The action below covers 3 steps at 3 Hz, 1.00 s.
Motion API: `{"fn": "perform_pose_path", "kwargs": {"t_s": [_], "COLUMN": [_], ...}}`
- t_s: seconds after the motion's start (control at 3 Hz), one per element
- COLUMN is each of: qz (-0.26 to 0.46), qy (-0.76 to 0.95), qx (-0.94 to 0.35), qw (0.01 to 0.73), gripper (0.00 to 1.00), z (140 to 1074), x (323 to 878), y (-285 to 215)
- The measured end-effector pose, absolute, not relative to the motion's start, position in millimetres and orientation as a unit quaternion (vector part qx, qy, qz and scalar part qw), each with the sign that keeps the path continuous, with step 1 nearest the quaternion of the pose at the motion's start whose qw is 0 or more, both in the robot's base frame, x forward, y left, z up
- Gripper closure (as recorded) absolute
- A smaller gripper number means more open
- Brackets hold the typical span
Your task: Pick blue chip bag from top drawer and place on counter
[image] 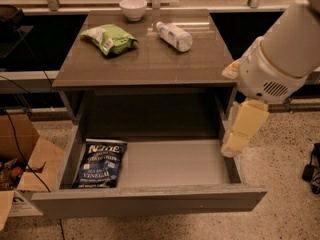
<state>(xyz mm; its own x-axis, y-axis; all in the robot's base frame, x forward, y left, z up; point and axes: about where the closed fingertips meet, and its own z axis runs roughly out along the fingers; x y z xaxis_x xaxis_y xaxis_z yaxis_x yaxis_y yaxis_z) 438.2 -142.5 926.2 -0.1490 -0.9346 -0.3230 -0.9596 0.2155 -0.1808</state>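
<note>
The blue chip bag (100,163) lies flat in the left front corner of the open top drawer (150,200), with its white lettering facing up. The drawer is pulled out fully below the counter (150,59). My gripper (236,143) hangs from the white arm at the right. It points down over the drawer's right side wall, far from the bag. Nothing is in it.
On the counter lie a light green bag (110,38) at the left and a plastic bottle (175,35) on its side, with a white bowl (133,8) at the back. An open cardboard box (20,171) stands on the floor left of the drawer.
</note>
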Motion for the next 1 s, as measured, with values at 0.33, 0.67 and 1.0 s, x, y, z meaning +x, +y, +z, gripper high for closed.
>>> {"fn": "perform_pose_path", "kwargs": {"t_s": [0.33, 0.67, 1.0], "qz": [0.062, 0.065, 0.06], "qy": [0.746, 0.745, 0.736], "qx": [-0.638, -0.639, -0.648], "qw": [0.18, 0.179, 0.185], "gripper": [0.0, 0.0, 0.0], "z": [911, 909, 902], "x": [442, 442, 445], "y": [-122, -119, -108]}}
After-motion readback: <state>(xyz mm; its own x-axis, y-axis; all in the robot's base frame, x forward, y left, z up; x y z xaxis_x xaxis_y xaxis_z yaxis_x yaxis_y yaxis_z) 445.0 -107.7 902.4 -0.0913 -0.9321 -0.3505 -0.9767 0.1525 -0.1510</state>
